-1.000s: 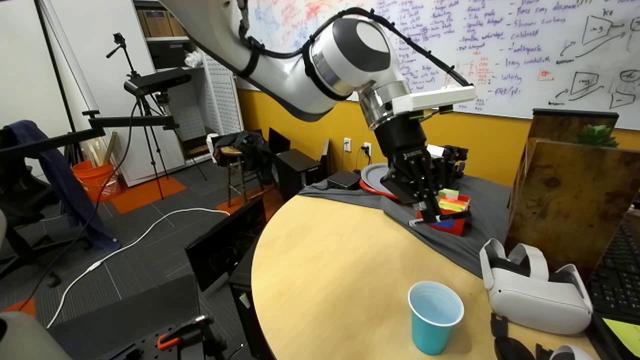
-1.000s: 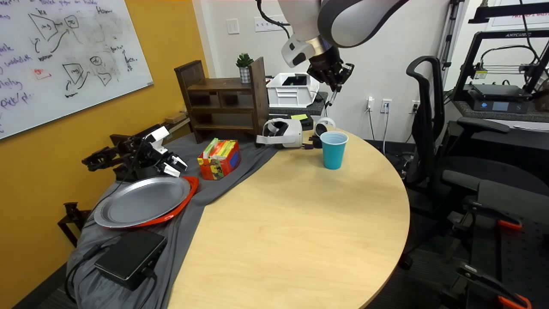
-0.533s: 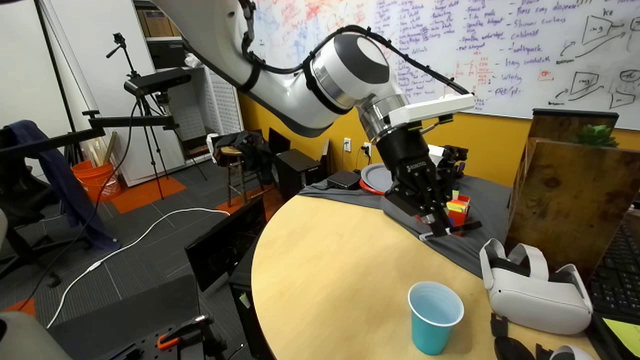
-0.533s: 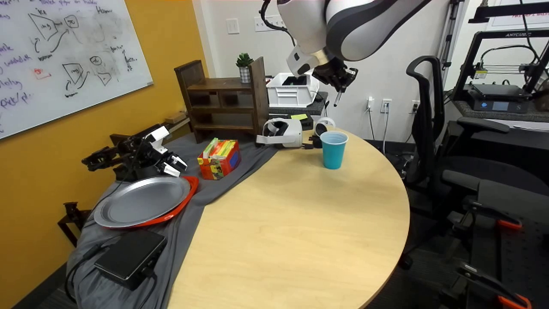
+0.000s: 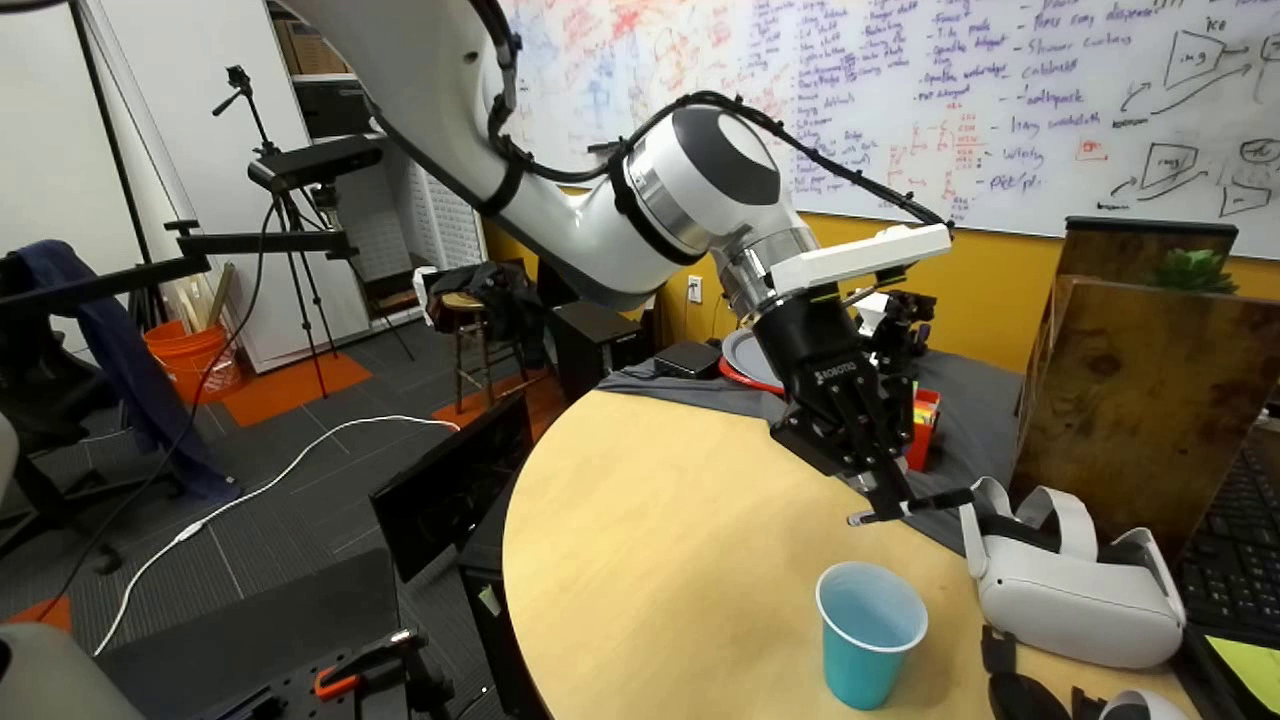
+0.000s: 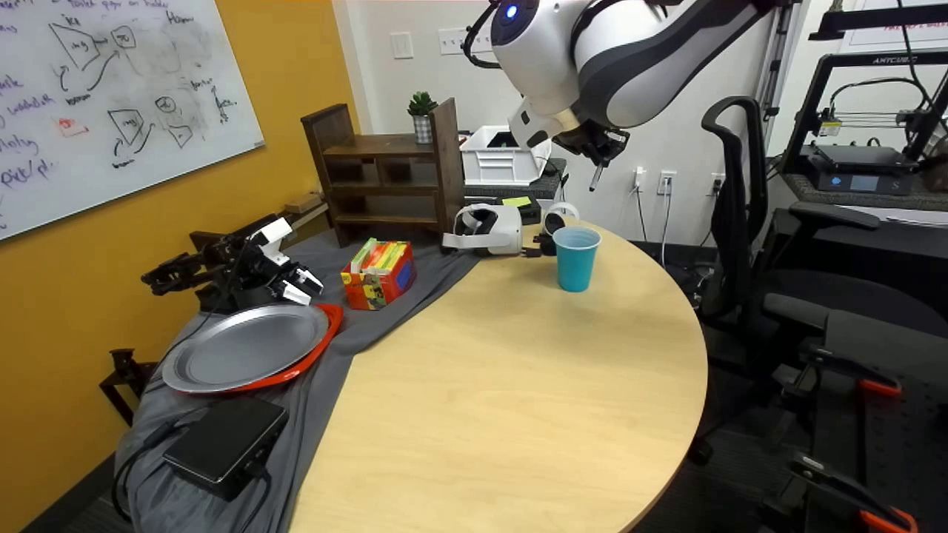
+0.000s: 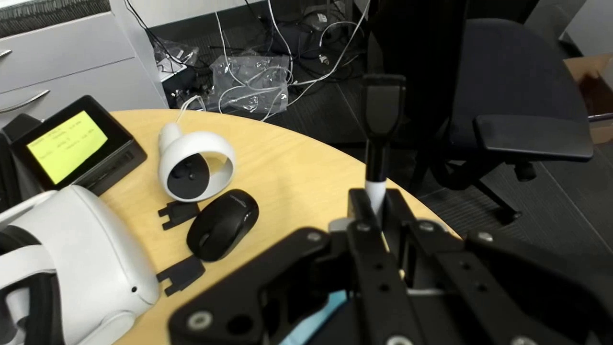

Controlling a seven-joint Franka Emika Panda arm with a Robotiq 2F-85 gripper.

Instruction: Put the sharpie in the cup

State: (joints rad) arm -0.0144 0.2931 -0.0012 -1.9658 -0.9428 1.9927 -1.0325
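The sharpie [image 5: 942, 498] has a black cap and a pale body. My gripper [image 5: 893, 500] is shut on its pale part and holds it in the air. In an exterior view it lies nearly level; the sharpie [image 6: 596, 178] slants downward elsewhere. In the wrist view the sharpie [image 7: 377, 160] sticks out beyond the fingertips [image 7: 378, 208], cap end away. The light blue cup [image 5: 866, 655] stands upright on the table, its pale inside facing up. The cup [image 6: 576, 260] is below the gripper. In the wrist view a strip of the cup [image 7: 313, 318] shows behind the gripper; most is hidden.
A white VR headset [image 5: 1075, 590] stands beside the cup. A black mouse [image 7: 222, 225] and a white controller [image 7: 196, 167] lie near the rounded table edge. A wooden shelf [image 6: 385, 170], a red box [image 6: 379, 274] and a grey plate [image 6: 244, 348] are on the grey cloth.
My gripper has moved lower and closer to the cup with the sharpie held in it. The cup and the other objects have not moved.
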